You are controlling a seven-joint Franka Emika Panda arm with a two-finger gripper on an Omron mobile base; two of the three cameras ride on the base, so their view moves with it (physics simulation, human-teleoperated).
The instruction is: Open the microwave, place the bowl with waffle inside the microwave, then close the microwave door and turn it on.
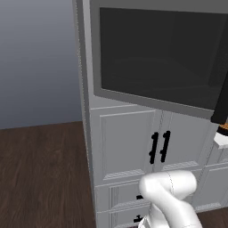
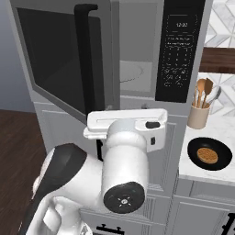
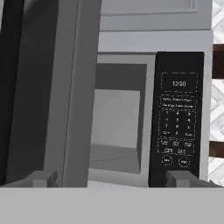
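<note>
A: The gripper [image 3: 113,178] has its jaws wide apart and nothing between them. It faces the microwave [image 3: 148,43], with one fingertip low on the left by the door's edge and the other below the control strip [image 3: 177,118] on the right.

B: So the door [image 2: 69,59] is open?

A: Yes. It is swung out to the left, with the long black handle [image 2: 85,55] on its near edge, and you can see into the grey cavity [image 3: 116,127] and the turntable [image 2: 133,73] on its floor.

B: Where is the bowl [image 2: 210,154]?

A: On the white desk [image 2: 193,167] to the right of the microwave, well apart from the gripper. The waffle [image 2: 207,155] lies flat in its middle. Just behind it stands a cup of wooden utensils [image 2: 202,103].

B: Then the next step, I'd judge, is fetching the bowl. How will it handle?

A: It looks stiff, shallow and light, probably smooth, so it could slip or tip in a pinch. I'd take it by the rim, one finger inside the wall and one outside, on the side away from the utensils. The waffle is loose, so the bowl must stay level on the way in.

B: Any risks?

A: The door stands out into the path on the left, and the cavity opening is high, so the carry should come in from the right.
</note>
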